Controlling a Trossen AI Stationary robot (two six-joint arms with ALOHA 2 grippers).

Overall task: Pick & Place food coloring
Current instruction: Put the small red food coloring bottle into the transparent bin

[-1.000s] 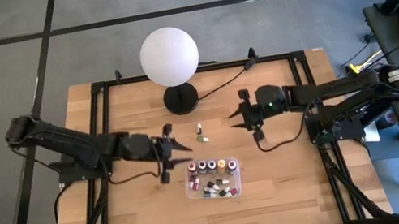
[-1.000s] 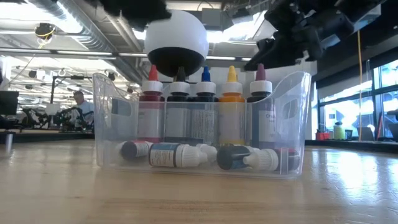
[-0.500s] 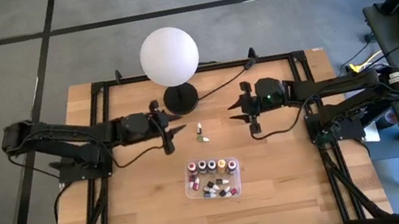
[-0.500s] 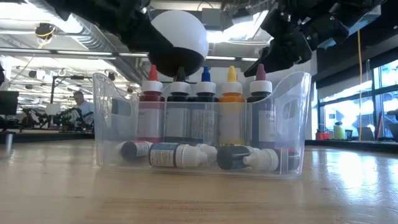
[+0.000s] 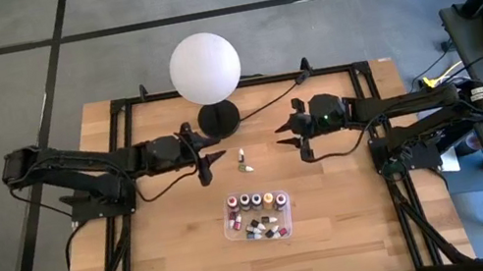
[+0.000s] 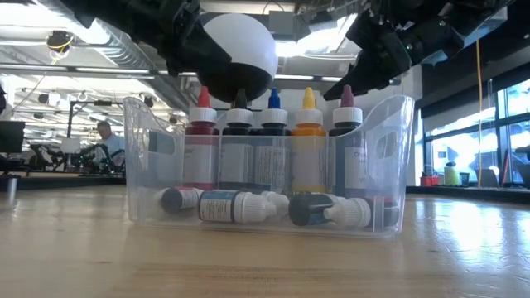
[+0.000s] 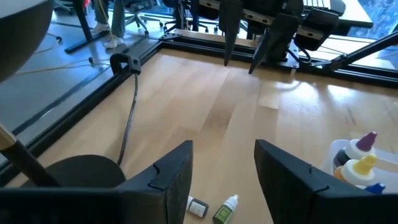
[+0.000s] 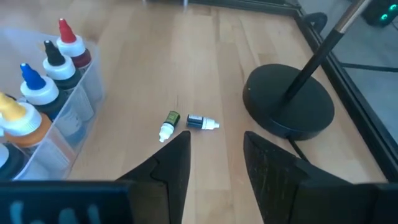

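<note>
High view: two loose food coloring bottles (image 5: 243,162) lie on the desk (image 5: 338,228) at 6 o'clock from the lamp base (image 5: 218,119), between both end effectors. Left end effector (image 5: 213,158) and right end effector (image 5: 288,138) are spread, empty. Remaining bottles (image 5: 258,216) sit in the clear tray (image 5: 229,227).

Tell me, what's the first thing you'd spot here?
The big white globe lamp on its black base stands at the wooden table's far edge. Nearer the middle sits a clear plastic tray full of little food coloring bottles, with two tiny bottles lying loose between lamp and tray.
</note>
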